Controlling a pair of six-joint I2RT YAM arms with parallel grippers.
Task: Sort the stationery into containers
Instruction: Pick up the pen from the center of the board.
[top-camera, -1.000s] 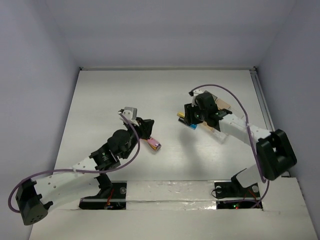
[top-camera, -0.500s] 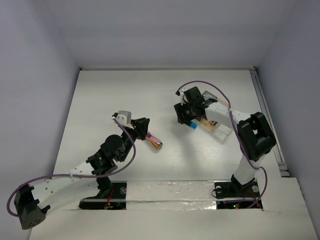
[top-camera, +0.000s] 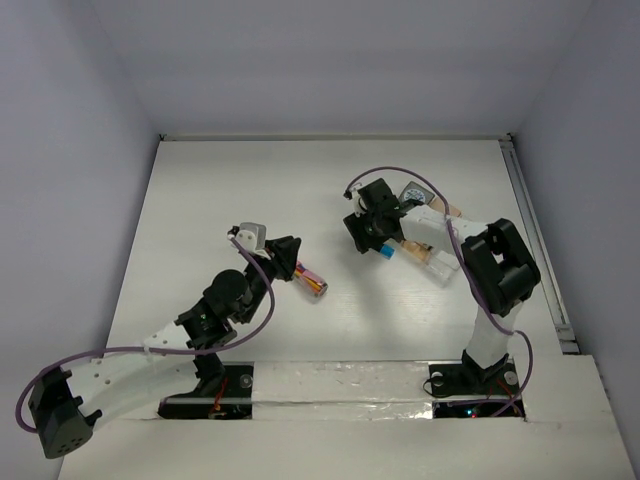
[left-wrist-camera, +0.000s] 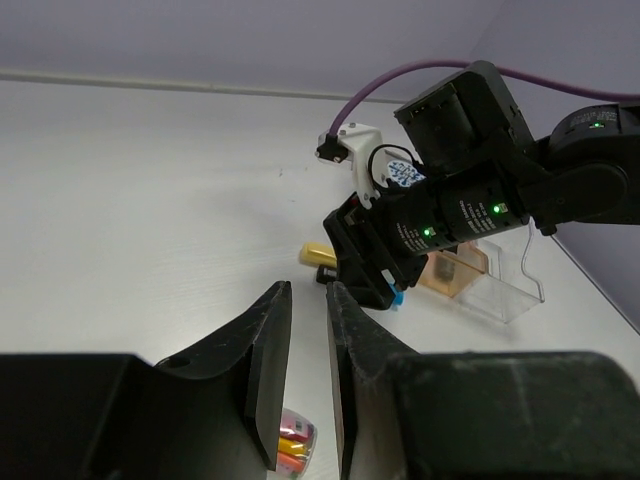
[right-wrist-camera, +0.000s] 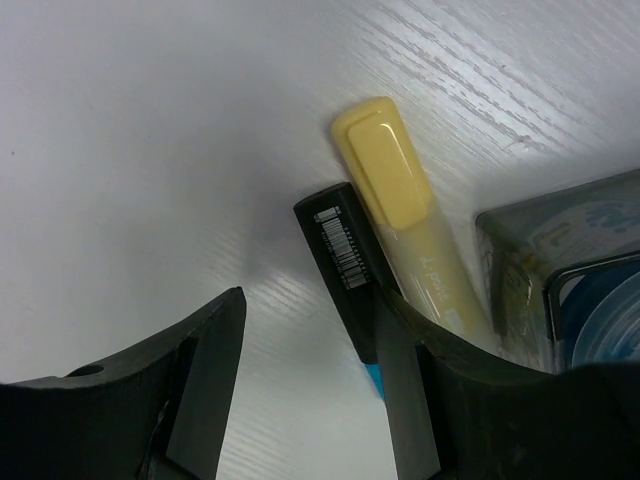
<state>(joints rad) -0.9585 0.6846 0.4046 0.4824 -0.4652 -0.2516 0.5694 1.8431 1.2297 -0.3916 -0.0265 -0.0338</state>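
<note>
The pink-capped clear tube of coloured sticks (top-camera: 311, 281) lies on the table just below and right of my left gripper (top-camera: 288, 256). In the left wrist view (left-wrist-camera: 308, 290) the jaws stand a narrow gap apart with nothing between them, and the tube (left-wrist-camera: 290, 447) shows on the table beneath. My right gripper (top-camera: 366, 234) is open over the markers. In the right wrist view (right-wrist-camera: 312, 300) its right finger rests on a black marker with a blue end (right-wrist-camera: 345, 255). A yellow marker (right-wrist-camera: 405, 200) lies beside that one. The three joined trays (top-camera: 437, 250) stand to their right.
A blue-and-white roll (left-wrist-camera: 400, 176) sits in the dark grey tray (right-wrist-camera: 520, 270). The tan tray (left-wrist-camera: 458, 272) and the clear tray (left-wrist-camera: 508, 292) adjoin it. The back wall and side walls close in the white table.
My right gripper has come down to the markers. My left gripper has drawn back slightly from the tube, which now lies more along the table.
</note>
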